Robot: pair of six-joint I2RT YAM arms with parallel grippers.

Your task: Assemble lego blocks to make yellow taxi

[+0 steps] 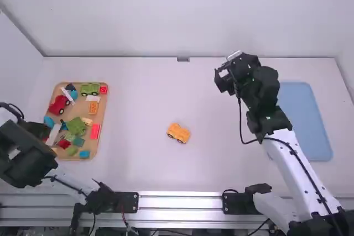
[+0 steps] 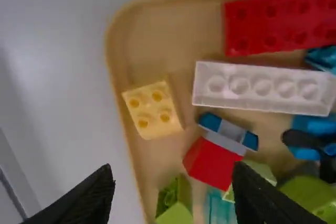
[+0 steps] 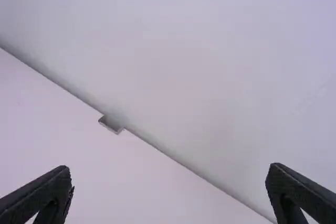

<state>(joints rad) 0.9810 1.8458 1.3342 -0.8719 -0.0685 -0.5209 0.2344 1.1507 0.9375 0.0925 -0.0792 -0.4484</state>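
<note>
Hovering over the near end of a tray (image 1: 103,110) of blocks (image 1: 95,131), the left gripper (image 1: 37,130) holds its fingers apart. Beyond, a yellow car (image 1: 178,133) sits mid-table; farther back, the right gripper (image 1: 223,73) hangs spread.

An orange-yellow, boxy plastic car (image 1: 178,132) has dark wheels (image 1: 181,141). The flat rectangular mat (image 1: 310,120) is plain light blue.

Plastic blocks (image 2: 152,109); smooth wood-look tray (image 2: 157,38); matt table (image 1: 133,158)
</note>
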